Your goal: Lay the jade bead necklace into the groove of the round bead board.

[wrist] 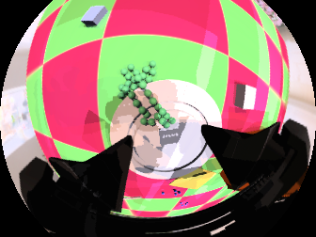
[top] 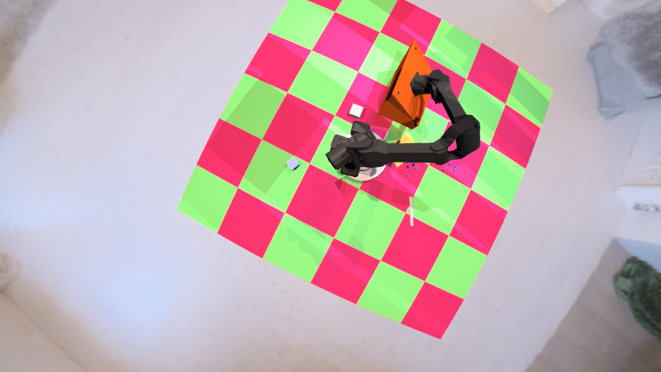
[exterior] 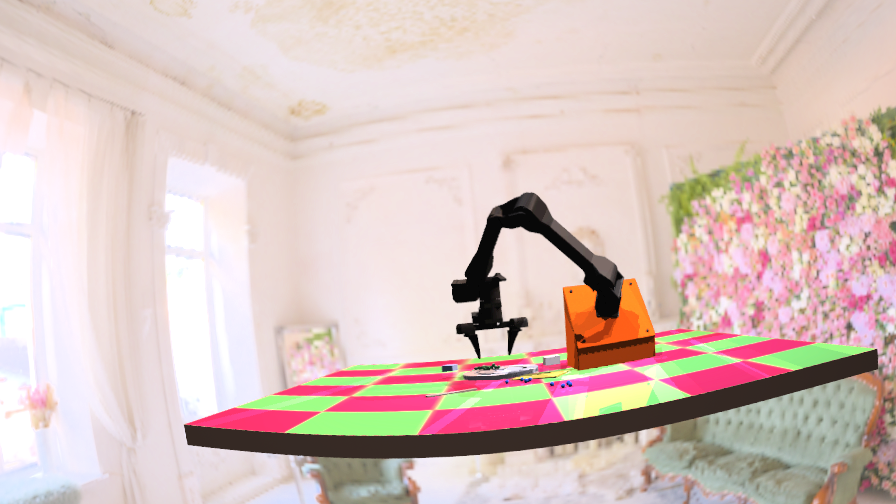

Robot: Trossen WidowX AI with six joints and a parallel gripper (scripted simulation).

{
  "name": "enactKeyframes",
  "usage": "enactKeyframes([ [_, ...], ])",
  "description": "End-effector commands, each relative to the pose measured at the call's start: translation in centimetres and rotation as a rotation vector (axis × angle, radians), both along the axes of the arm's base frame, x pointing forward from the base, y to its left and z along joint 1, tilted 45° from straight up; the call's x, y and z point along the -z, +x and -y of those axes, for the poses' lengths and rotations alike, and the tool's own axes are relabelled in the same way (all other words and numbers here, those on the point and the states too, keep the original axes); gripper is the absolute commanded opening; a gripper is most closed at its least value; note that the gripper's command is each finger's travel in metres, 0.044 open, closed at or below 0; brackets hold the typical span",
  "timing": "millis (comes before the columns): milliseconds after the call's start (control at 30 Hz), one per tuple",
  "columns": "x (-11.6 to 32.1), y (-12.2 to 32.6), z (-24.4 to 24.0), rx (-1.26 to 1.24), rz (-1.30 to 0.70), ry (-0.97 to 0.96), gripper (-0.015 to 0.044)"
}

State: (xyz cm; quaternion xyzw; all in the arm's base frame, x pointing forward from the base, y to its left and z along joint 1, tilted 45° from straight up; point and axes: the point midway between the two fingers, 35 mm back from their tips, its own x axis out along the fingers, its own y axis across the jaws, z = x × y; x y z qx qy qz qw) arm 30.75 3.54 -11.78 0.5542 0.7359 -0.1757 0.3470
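The jade bead necklace (wrist: 153, 101) (exterior: 486, 367) lies bunched. In the wrist view one cluster is at the upper left rim of the round bead board (wrist: 213, 104) (exterior: 517, 375) (top: 369, 176), partly past it. Two strands run from there across the dark ring groove to a second cluster inside the ring, near the board's middle. My gripper (wrist: 167, 134) (exterior: 494, 356) is wide open and empty, above the board. Its fingertips stand clear of the beads. In the top view the arm hides the necklace and part of the board.
A white block (top: 355, 110) (wrist: 249, 97) and a lavender block (top: 292, 163) (wrist: 95, 15) stand apart from the board. A yellow piece (top: 407, 139) (wrist: 194, 180) lies by its rim, with small blue beads nearby. A white stick (top: 411, 211) lies farther off. The orange wedge (top: 407, 88) (exterior: 614, 352) stands near the arm's base.
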Motion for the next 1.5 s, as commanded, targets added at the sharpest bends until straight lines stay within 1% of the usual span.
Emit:
enactKeyframes([
  [0, 0.7, 2.0, 0.8, -0.265, 0.260, 0.048, 0.0230],
  [133, 1.4, 3.7, 1.6, -0.524, 0.514, 0.100, 0.0125],
  [200, 1.7, 4.5, 2.0, -0.654, 0.641, 0.127, 0.0120],
  [267, 2.0, 5.0, 2.2, -0.736, 0.721, 0.143, 0.0120],
  [833, 2.0, 5.0, 2.2, -0.746, 0.731, 0.145, 0.0120],
  [1000, 3.1, 4.8, 1.1, -0.746, 0.732, 0.146, 0.0120],
  [1100, 2.5, 5.1, 1.7, -0.745, 0.738, 0.139, 0.0120],
  [1467, 3.5, 4.9, 0.7, -0.745, 0.735, 0.142, 0.0120],
])
